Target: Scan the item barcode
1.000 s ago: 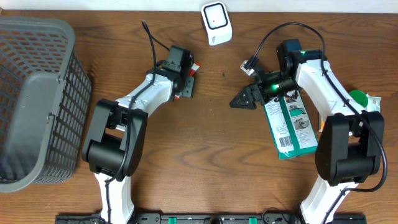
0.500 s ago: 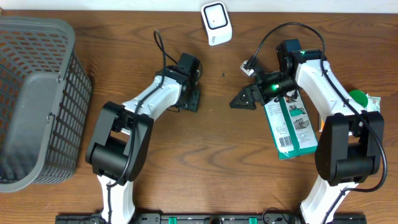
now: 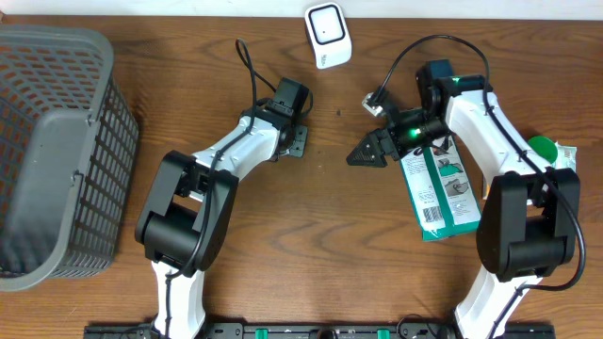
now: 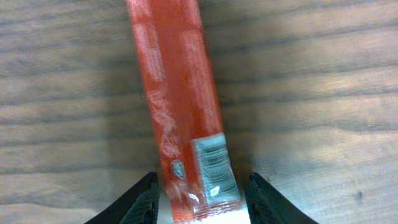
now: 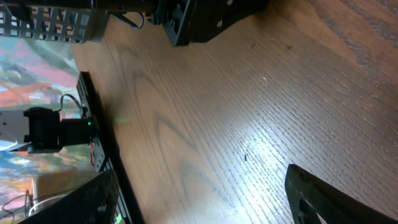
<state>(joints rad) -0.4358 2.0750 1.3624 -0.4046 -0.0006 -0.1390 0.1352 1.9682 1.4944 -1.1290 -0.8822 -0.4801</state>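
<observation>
- The left pincer [image 4: 202, 182] is about half open. Its jaws stand on either side of the red pack [image 4: 177, 93], close against it; I cannot tell whether they pinch it yet.
- The pack lies flat on the table [image 3: 311, 245], below and just left of the scanner [image 3: 326, 35], near it.
- Risk: the jaws sit at the very end of the pack. A hold that shallow may let the pack swing or slip out when it is lifted, and a slick wrapper would make this worse.
- Risk: a pale striped patch [image 4: 214, 168] lies near the jaws and may be the barcode, but it is too blurred to tell. If it is, a finger could cover it, or it could end up facing away from the scanner, and no read would come.
- Risk: the right pincer [image 3: 363, 153] hangs wide open and empty, below and right of the scanner. It is close to the path the pack would likely take, so the arms could clash.
- The basket [image 3: 28, 56] is far left of the scanner and nothing shows in it.
- The green box [image 3: 438, 188] lies on the table, well below and right of the scanner.
</observation>
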